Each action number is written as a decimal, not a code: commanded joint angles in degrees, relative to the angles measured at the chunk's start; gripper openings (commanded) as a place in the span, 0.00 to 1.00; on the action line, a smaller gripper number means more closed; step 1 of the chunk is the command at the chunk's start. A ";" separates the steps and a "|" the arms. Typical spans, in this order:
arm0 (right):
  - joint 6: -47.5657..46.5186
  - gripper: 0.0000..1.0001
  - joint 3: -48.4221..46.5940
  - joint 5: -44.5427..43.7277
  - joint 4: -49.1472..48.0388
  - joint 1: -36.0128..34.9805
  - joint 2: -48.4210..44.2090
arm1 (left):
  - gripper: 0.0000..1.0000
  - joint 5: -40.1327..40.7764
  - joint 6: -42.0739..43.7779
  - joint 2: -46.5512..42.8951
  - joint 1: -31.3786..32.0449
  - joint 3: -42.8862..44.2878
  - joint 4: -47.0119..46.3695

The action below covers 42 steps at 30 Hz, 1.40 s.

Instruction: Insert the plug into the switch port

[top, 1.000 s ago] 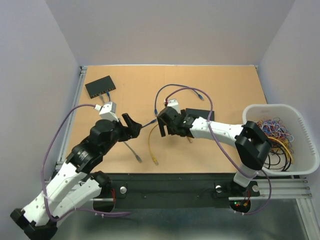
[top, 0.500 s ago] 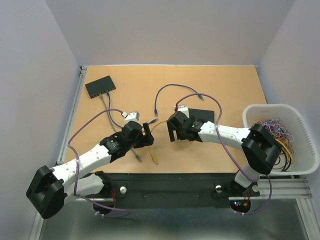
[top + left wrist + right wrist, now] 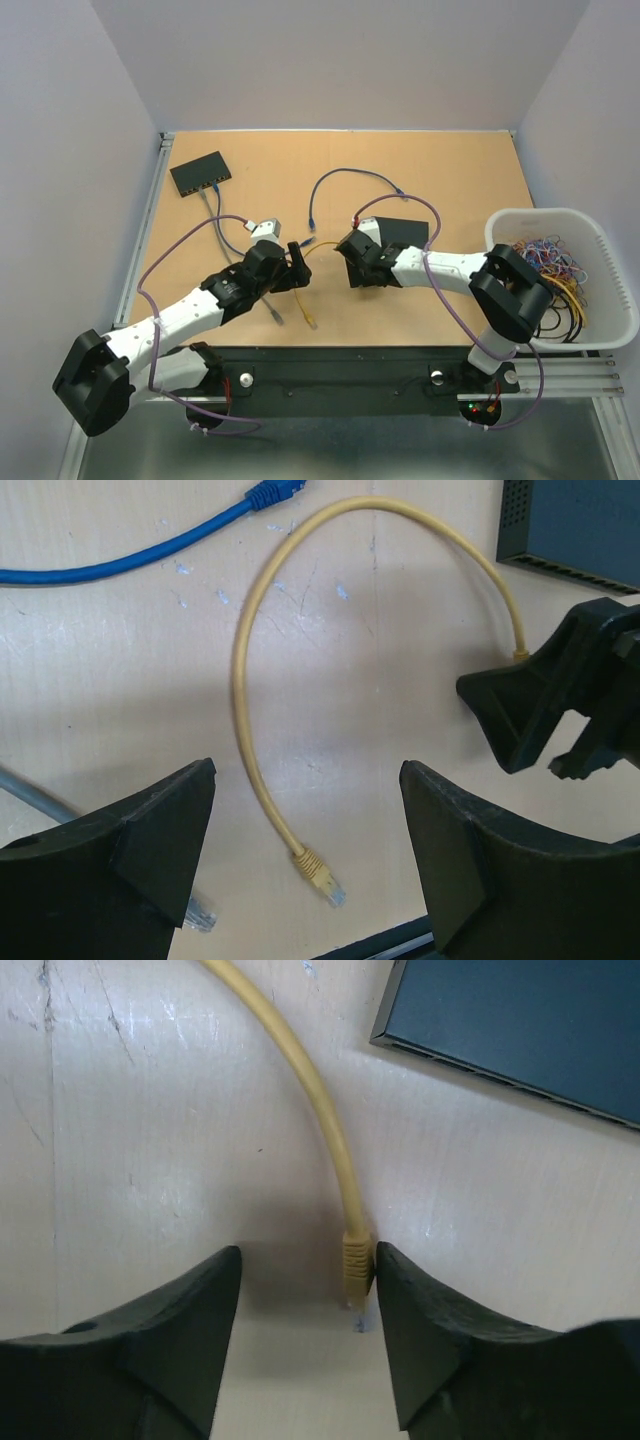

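Straddling the yellow plug (image 3: 355, 1265), the right gripper (image 3: 307, 1255) was seen part-open, with nothing clamped.
The plug was found touching one finger, near-left of the dark switch (image 3: 520, 1020); the left gripper (image 3: 307, 775) was held wide, empty.

The left gripper (image 3: 305, 780) comes right, over the yellow cable (image 3: 243, 680). The right gripper (image 3: 307, 1260) shifts slightly and narrows its jaws around the plug (image 3: 356, 1263).
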State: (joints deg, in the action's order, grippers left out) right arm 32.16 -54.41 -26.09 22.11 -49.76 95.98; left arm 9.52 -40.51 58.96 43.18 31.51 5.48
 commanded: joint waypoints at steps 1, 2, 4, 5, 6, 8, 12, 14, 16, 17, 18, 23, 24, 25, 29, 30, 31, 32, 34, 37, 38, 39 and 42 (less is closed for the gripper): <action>1.85 0.59 0.36 -0.90 -1.89 0.36 1.31 | 0.86 0.76 1.75 -2.18 0.15 0.74 -1.08; 1.94 0.57 0.88 -0.90 -2.33 0.45 1.31 | 0.86 0.76 1.84 -2.27 0.15 0.92 -1.08; 1.68 0.47 1.32 -0.63 -3.03 0.45 1.49 | 0.86 0.68 2.54 -2.36 0.15 1.62 -1.08; 1.33 0.43 1.50 -0.81 -3.82 0.36 1.49 | 0.86 0.68 2.89 -2.36 0.15 1.80 -1.25; 0.45 0.35 1.68 -0.81 -4.35 0.36 1.40 | 0.86 0.76 3.33 -2.44 0.15 2.15 -1.17; -0.78 0.27 2.29 -0.63 -6.19 0.45 0.96 | 0.86 1.29 4.47 -2.62 0.15 3.21 -0.99; -6.92 0.00 4.83 0.68 -12.67 0.28 -3.07 | 0.86 1.38 6.58 -3.24 0.15 5.93 -0.29; -11.75 0.00 7.21 1.56 -15.50 -0.07 -7.19 | 0.86 1.12 7.98 -3.59 0.24 9.17 2.42; -16.15 0.00 8.53 2.62 -18.94 -1.65 -10.01 | 0.86 0.15 9.22 -3.85 0.15 13.29 6.29; -17.12 0.00 8.71 2.79 -19.47 -2.18 -11.68 | 0.86 -0.55 9.92 -4.03 0.15 14.71 7.43; -19.31 0.00 8.45 3.23 -20.43 -2.97 -14.39 | 0.86 -1.51 12.01 -4.90 0.15 15.94 8.14; -29.95 0.00 10.29 8.24 -27.63 -12.72 -23.20 | 0.86 -8.54 17.30 -9.03 0.15 22.72 10.70; -31.53 0.00 10.29 9.03 -28.78 -14.65 -24.95 | 0.87 -11.08 19.74 -10.52 0.15 23.33 10.70; -33.37 0.00 10.12 12.43 -29.05 -15.28 -25.49 | 0.88 -12.32 20.81 -11.23 0.15 24.12 10.61; -36.55 0.00 9.24 15.71 -30.54 -18.62 -28.74 | 0.88 -17.25 25.21 -13.78 0.15 25.27 11.31; -36.91 0.00 9.15 16.41 -31.07 -18.80 -29.62 | 0.88 -17.43 25.74 -14.31 0.15 25.27 11.66; -37.43 0.00 9.24 17.55 -31.33 -19.15 -31.72 | 0.88 -16.65 26.53 -15.01 0.15 25.01 12.45; -37.52 0.01 9.32 18.00 -31.86 -19.15 -32.78 | 0.88 -16.38 26.62 -15.45 0.15 24.66 12.72; -37.96 0.00 9.59 18.35 -32.39 -19.15 -34.98 | 0.88 -16.55 26.63 -16.41 0.15 23.96 13.33; -38.14 0.00 9.68 16.95 -32.48 -19.15 -38.06 | 0.86 -20.32 25.31 -17.38 0.15 22.29 14.21; -38.23 0.00 9.68 16.51 -32.57 -19.15 -38.85 | 0.85 -21.29 24.70 -17.39 0.15 21.85 14.39; -38.31 0.00 9.59 15.98 -32.48 -19.15 -39.12 | 0.84 -22.08 24.52 -17.65 0.15 21.32 14.30; -38.49 0.00 9.68 15.10 -32.57 -19.15 -39.56 | 0.75 -23.23 23.90 -18.35 0.15 19.30 14.83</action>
State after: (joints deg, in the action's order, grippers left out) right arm -5.02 -44.80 -9.89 -6.61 -68.62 57.14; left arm -9.76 -16.64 41.76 43.18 52.95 19.55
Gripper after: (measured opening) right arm 0.099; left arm 0.791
